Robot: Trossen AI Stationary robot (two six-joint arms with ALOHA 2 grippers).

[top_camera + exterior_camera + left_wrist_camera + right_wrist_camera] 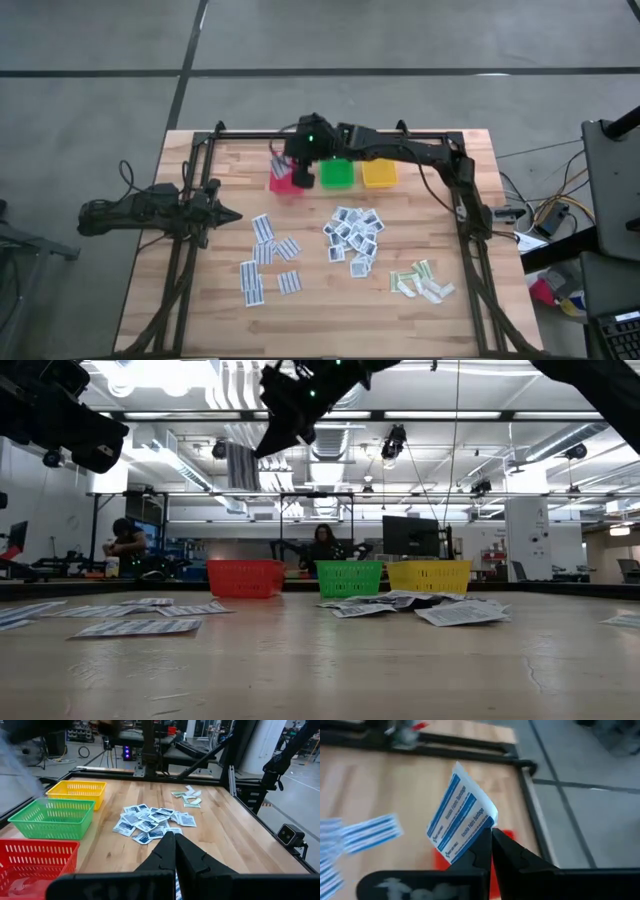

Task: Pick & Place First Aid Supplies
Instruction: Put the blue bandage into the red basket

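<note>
The first aid supplies lie on the wooden table in three heaps: oblong white packets with blue stripes (pixel 268 257), small square white-blue ones (pixel 353 236) and pale green-beige strips (pixel 422 281). At the far edge stand a red basket (pixel 283 181), a green basket (pixel 337 174) and a yellow basket (pixel 379 174). My right gripper (pixel 288 168) hangs above the red basket, shut on one striped packet (pixel 462 815). At the table's left side my left gripper (pixel 232 215) rests shut and holds nothing. My right gripper pinches the striped packet by one end (pixel 481 829) between its two fingertips. The fingers slant down toward the table's left. The packet is lifted clear and sticks out past the fingertips (pixel 240 465), high above the red basket.
A dark metal frame (pixel 330 130) runs along the table's far edge and down both sides. The three baskets stand close together in a row. Bare wood lies between the heaps and the near edge. People sit in the room beyond the table.
</note>
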